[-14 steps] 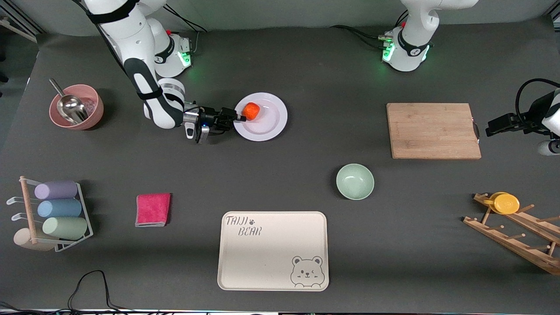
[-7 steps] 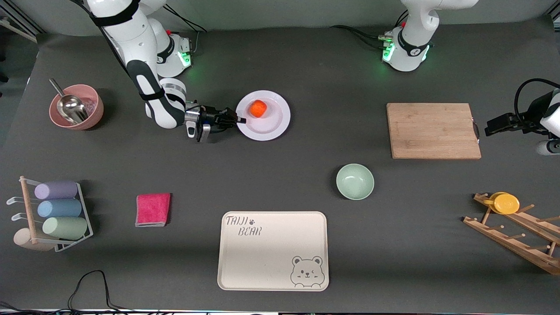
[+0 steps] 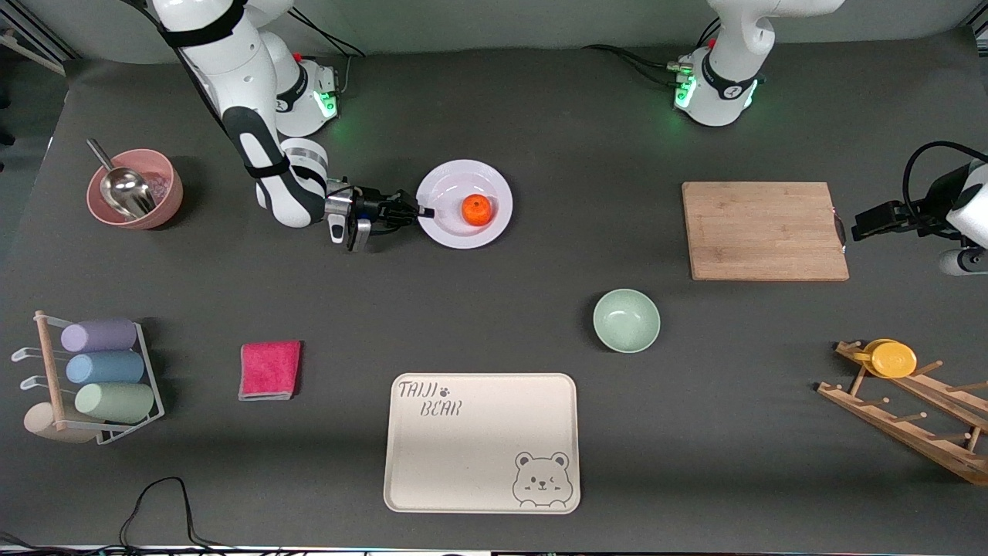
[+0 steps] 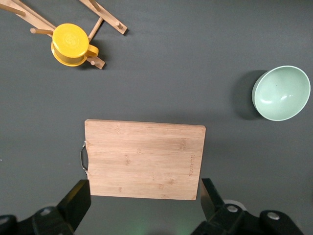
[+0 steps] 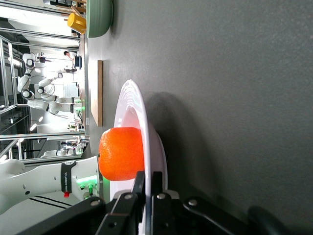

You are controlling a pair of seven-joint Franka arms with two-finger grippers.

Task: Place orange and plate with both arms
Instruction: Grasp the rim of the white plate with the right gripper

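The orange [image 3: 477, 210] lies in the sunken centre of the pale plate [image 3: 446, 185], toward the right arm's end of the table. My right gripper [image 3: 424, 213] is shut on the plate's rim at the side nearest the right arm. In the right wrist view the plate [image 5: 152, 132] shows edge-on with the orange [image 5: 121, 153] on it, and the fingers [image 5: 140, 187] clamp the rim. My left gripper [image 4: 144, 198] is open and empty, held in the air over the edge of the wooden cutting board [image 3: 764, 230] at the left arm's end.
A mint-green bowl [image 3: 626, 320] and a cream bear tray [image 3: 482, 442] lie nearer the front camera. A pink bowl with a metal scoop [image 3: 135, 189], a pink cloth [image 3: 269, 369], a cup rack [image 3: 93, 378] and a wooden rack with a yellow cup [image 3: 891, 360] stand around the edges.
The plate shifted slightly toward the left arm's end in my right gripper's hold. The orange rolled across the plate's centre, away from the gripper. The left arm moved very little.
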